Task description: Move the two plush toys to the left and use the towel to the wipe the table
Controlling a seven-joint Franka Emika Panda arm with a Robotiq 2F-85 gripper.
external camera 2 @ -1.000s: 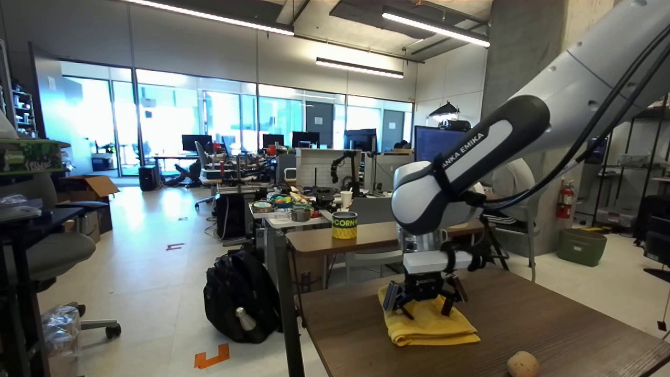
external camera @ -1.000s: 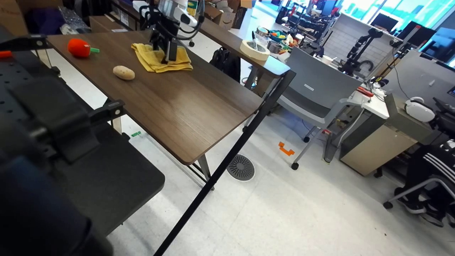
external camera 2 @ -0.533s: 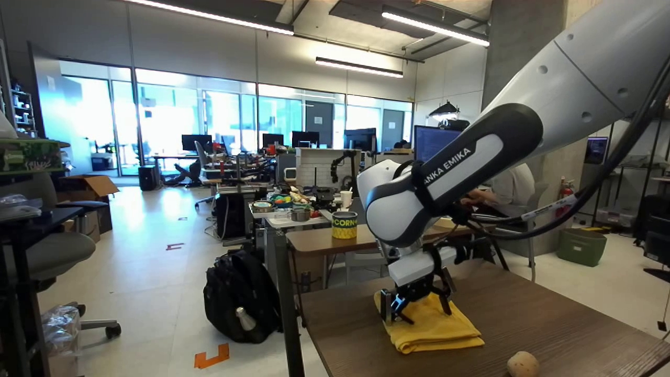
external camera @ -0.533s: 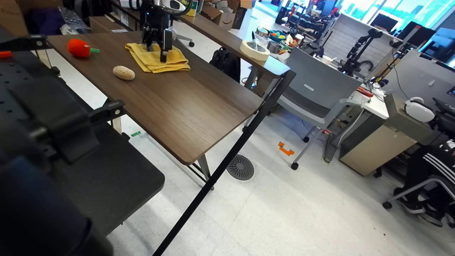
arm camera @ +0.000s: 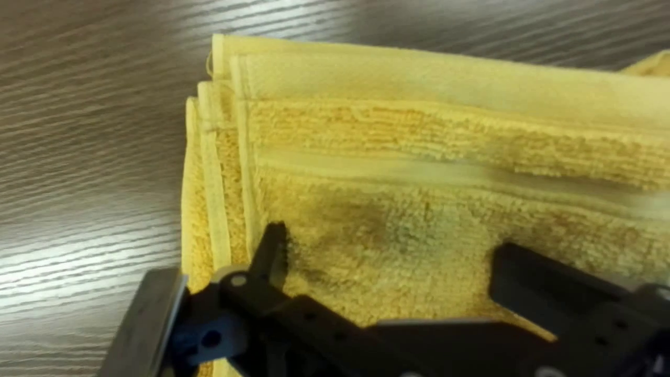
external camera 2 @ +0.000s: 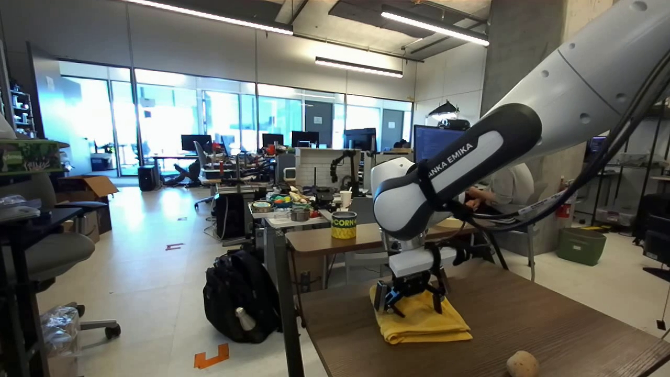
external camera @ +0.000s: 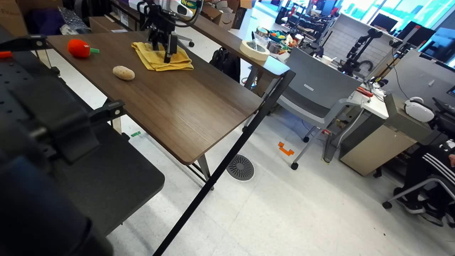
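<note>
Because the towel lies folded on the table straight beneath the gripper, I take the wiping to turn on depth more than reach. The jaws stand wide apart, grasping nothing. In the wrist view their spread runs roughly along the towel's woven band, one fingertip just inside the stacked hems, the other well in over the cloth; how firmly either tip presses the pile is hard to say. Closing along that line would gather a ridge, if the tips go low enough. The red toy and tan toy lie apart from the towel, nearer the table's opposite edge, so I judge wiping, the towel pushed back and forth by the open gripper, to be the step in hand.
</note>
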